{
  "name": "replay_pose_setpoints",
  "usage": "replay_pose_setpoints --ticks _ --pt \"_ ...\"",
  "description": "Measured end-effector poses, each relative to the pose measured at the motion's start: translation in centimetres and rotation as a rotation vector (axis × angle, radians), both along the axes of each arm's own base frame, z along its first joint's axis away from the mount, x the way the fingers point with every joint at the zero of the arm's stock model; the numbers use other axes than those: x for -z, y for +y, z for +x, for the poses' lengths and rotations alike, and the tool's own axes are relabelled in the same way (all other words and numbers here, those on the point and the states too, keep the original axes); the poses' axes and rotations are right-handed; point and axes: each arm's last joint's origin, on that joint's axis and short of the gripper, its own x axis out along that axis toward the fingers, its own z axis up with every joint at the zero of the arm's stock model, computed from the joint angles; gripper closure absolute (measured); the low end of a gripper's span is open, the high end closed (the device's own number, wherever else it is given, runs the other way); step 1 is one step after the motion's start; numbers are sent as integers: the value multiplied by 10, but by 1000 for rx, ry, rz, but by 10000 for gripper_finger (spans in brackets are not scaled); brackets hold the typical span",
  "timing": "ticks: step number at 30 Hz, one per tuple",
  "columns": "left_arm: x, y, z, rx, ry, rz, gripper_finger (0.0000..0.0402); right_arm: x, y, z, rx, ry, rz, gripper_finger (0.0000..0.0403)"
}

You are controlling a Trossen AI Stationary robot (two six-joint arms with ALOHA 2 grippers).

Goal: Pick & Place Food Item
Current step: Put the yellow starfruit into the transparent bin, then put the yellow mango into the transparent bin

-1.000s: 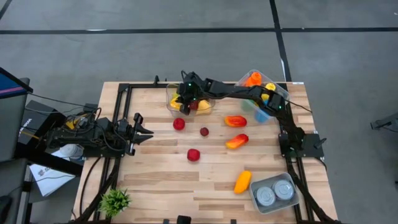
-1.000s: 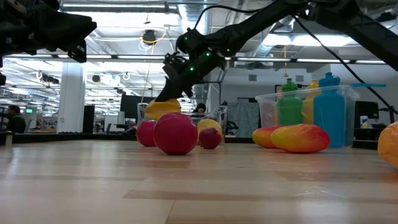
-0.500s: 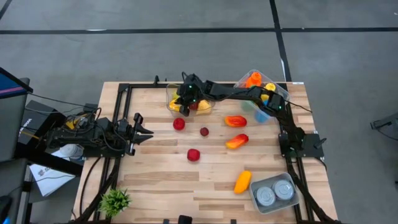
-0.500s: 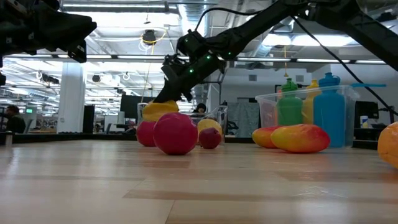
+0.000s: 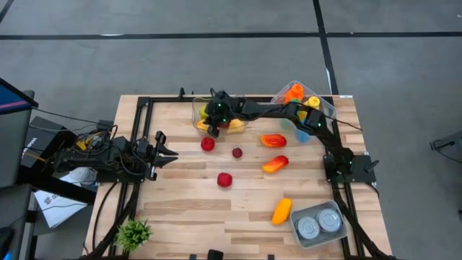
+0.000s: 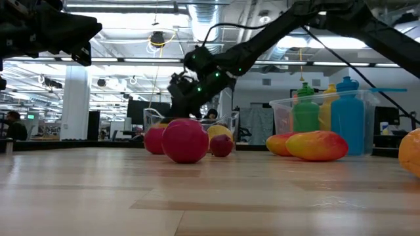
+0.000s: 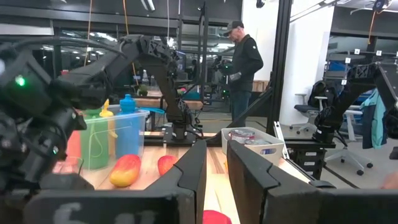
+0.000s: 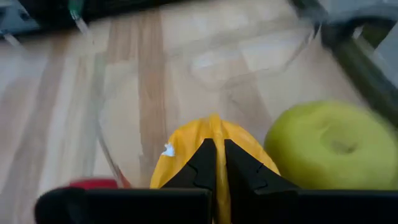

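While left fingers (image 5: pixel 167 149) rest nearly closed, right fingers (image 8: pixel 216 163) grip yellow fruit (image 8: pixel 211 149) inside clear bin (image 5: pixel 198 108).

Three red round fruits lie loose on the table: one (image 5: pixel 208 144) near the clear bin (image 5: pixel 198 108), a smaller dark one (image 5: pixel 237 152), and one (image 5: pixel 224 179) toward the middle. Two red-orange mango-like pieces (image 5: pixel 273 140) (image 5: pixel 275 164) lie side by side, and one orange piece (image 5: pixel 281 210) sits alone. Two clear bins show, the second (image 5: pixel 326 107) holding bottles. One tray (image 5: pixel 298 232) holds two cans (image 5: pixel 309 228) (image 5: pixel 329 220). One small plant (image 5: pixel 134 232) stands at the table's corner.
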Motion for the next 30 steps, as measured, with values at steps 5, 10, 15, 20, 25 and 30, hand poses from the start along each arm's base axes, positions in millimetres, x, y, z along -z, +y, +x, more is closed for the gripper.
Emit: replay_pose_setpoints --ticks 5,10,15,20,25,30 --pt "0 0 0 0 0 0 348 5 -1 0 6 12 6 383" --pt "0 0 0 0 0 0 348 6 0 0 6 16 8 360" --pt "0 0 0 0 0 0 348 6 0 0 15 21 3 353" --pt "0 0 0 0 0 0 348 6 0 0 23 30 1 352" --pt "0 0 0 0 0 0 348 6 1 -1 13 39 -9 341" --pt "0 0 0 0 0 0 348 3 5 0 1 42 -13 291"
